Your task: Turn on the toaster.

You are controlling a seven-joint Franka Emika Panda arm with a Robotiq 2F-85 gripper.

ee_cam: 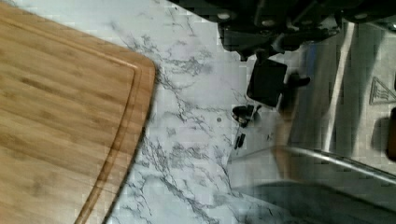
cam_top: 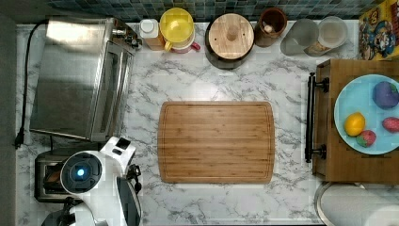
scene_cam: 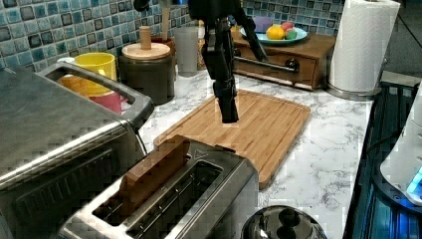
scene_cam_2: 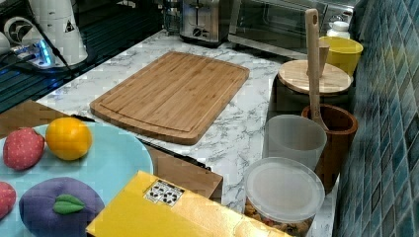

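The toaster stands in the left view's foreground, brushed steel, with a slice of bread in one top slot. The arm covers most of the toaster in the top view. In the right view the toaster sits at the far end, showing its black lever and knobs. My gripper hangs shut and holding nothing, just past the toaster's lever end, above the bare counter beside the cutting board. In the wrist view the gripper is beside the toaster's steel top, above small black parts on its end.
A large steel toaster oven stands beside the toaster. Cups, a lidded jar and containers line the tiled back wall. A wooden drawer box carries a blue plate of toy fruit. A paper towel roll stands near it.
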